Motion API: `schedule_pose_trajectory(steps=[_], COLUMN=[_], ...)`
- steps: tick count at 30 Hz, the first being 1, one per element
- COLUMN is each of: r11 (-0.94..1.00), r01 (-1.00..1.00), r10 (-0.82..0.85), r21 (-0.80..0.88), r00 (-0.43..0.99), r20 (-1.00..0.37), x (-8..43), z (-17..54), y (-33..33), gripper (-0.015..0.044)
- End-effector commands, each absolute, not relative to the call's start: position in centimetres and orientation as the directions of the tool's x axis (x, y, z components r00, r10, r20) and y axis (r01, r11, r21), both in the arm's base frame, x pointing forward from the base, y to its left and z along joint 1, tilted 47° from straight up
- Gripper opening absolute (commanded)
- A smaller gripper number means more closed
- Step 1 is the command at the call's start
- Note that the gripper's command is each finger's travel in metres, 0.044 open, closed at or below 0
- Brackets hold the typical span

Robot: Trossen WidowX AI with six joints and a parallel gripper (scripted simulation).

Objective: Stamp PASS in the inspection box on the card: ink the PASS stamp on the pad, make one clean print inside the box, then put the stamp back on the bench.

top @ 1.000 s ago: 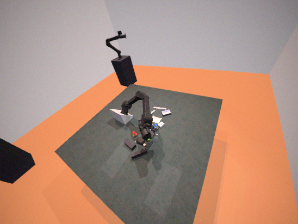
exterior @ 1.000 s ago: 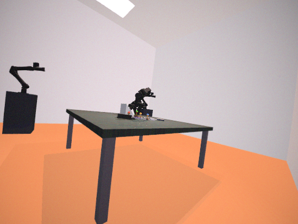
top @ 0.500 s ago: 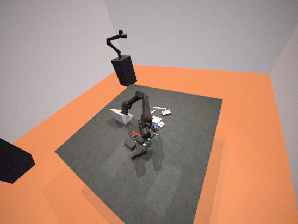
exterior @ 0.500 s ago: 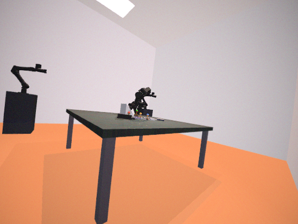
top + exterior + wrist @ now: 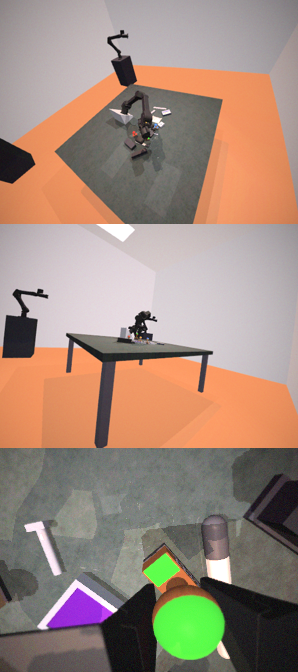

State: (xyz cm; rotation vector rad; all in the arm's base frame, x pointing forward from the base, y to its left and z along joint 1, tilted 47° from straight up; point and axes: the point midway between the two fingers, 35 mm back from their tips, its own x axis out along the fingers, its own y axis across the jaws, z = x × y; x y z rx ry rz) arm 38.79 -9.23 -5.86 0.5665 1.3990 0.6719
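My gripper [image 5: 177, 588] [image 5: 147, 136] is shut on the green-knobbed stamp [image 5: 189, 627] [image 5: 148, 138] [image 5: 137, 334]. Its orange-brown block, with a green label, shows beyond the knob in the wrist view. In the exterior view it appears a little above the table; its underside is hidden. A purple ink pad [image 5: 79, 610] in a white frame lies at the lower left of the wrist view, partly hidden by the gripper. The cream card [image 5: 156, 119] lies beyond the gripper in the top view; its box and any print are too small to read.
A blue-knobbed stamp [image 5: 155, 125] [image 5: 147, 338] and a red-knobbed one [image 5: 134, 132] [image 5: 129, 336] stand near the arm. A dark-capped marker [image 5: 215, 538], a white T-shaped piece [image 5: 48, 550] and a dark tray [image 5: 282, 510] [image 5: 139, 154] are close by. A white wedge [image 5: 120, 116] stands near the arm's base.
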Motion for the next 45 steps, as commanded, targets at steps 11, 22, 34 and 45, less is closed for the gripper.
schedule_pose_trajectory(steps=[11,22,34,45], r11=[0.698,0.698,0.698,0.697], r01=[-0.097,-0.097,-0.097,-0.097], r10=[0.715,0.716,0.716,0.716], r21=[0.709,0.710,0.710,0.710], r00=[0.051,0.051,0.051,0.050], r20=[-0.697,-0.697,-0.696,-0.696], x=[38.8,38.8,38.7,38.6], z=[-5.2,-4.8,-4.4,-4.0], y=[-10.1,-10.4,-10.9,-11.2], gripper=[0.0000,0.0000,0.0000,0.0000])
